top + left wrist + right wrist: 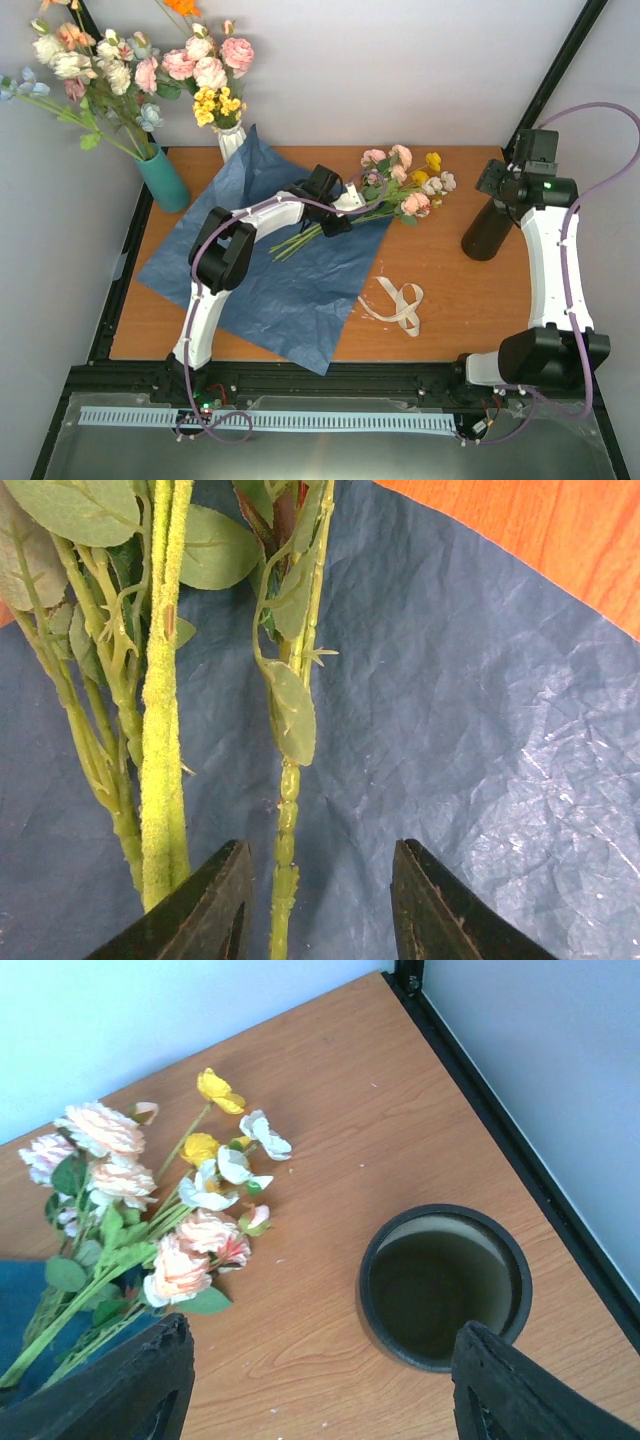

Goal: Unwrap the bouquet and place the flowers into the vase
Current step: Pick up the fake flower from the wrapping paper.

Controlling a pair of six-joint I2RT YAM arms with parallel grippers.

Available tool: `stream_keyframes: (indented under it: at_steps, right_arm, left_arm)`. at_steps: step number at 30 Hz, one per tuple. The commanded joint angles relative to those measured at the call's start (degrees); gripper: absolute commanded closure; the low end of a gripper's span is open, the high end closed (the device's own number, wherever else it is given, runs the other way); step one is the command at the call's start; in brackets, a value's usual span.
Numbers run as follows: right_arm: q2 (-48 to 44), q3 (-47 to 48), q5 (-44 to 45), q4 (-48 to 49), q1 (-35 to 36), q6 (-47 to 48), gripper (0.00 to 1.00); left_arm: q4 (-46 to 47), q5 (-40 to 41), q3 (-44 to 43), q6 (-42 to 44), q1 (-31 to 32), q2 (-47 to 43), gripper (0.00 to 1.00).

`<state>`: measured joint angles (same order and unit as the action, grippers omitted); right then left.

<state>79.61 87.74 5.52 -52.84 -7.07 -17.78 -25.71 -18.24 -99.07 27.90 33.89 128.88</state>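
Observation:
The bouquet lies unwrapped: the flowers (405, 180) rest with pink, cream and yellow blooms on the table and green stems on the flat dark-blue paper (270, 270). My left gripper (335, 217) hangs low over the stems. In the left wrist view it (320, 905) is open, with one thin stem (285, 850) between the fingers close to the left one, unclamped; thicker stems (160, 780) lie outside. My right gripper (497, 180) hovers open above the dark vase (487, 235); its wrist view shows the vase mouth (436, 1362) below the right finger and the blooms (180, 1210) to the left.
A beige ribbon (400, 305) lies loose on the wooden table (470, 310) right of the paper. A teal vase (165, 180) and a white ribbed vase (232, 140) with large bunches stand at the back left. Black frame rails edge the table.

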Motion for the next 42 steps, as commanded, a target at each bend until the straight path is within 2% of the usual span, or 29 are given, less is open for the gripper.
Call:
stream_keyframes:
  at_steps: [1, 4, 11, 19, 25, 30, 35, 42]
  right_arm:
    - [-3.3, -0.08, -3.85, -2.15, 0.22, 0.45, 0.3]
    - [-5.09, -0.93, -6.09, -2.1, 0.29, 0.47, 0.28]
    - [-7.59, -1.92, -9.0, -3.0, 0.28, 0.55, 0.28]
    - [-9.57, -1.78, -12.52, -2.63, 0.28, 0.88, 0.27]
    - [-10.55, 0.72, -17.91, -0.91, 0.22, 2.86, 0.2]
    - [-12.17, 1.32, -29.44, 3.7, 0.22, 1.3, 0.1]
    - [-13.0, 0.66, -42.24, 9.61, 0.28, -1.11, 0.04]
    - [-16.2, -5.91, -51.96, 20.93, 1.31, -6.93, 0.03]
  left_arm:
    - [0.25, 0.52, -2.93, 1.78, 0.3, 2.09, 0.6]
    - [-0.73, 0.83, -4.72, 1.8, 0.38, 4.19, 0.61]
    - [-0.81, 0.52, -5.66, 1.86, 0.39, 6.09, 0.72]
    - [-0.23, -0.14, -5.18, -0.22, 0.65, 2.02, 0.99]
    - [4.32, 0.69, -2.36, -4.88, 0.63, -8.36, 1.0]
    - [-0.9, -0.23, -5.41, -5.49, 0.65, -12.18, 1.0]
    - [-0.81, -0.87, -4.88, -9.54, 0.21, -16.84, 1.0]
    - [1.87, -12.89, -3.69, -22.05, -1.84, -21.99, 1.0]
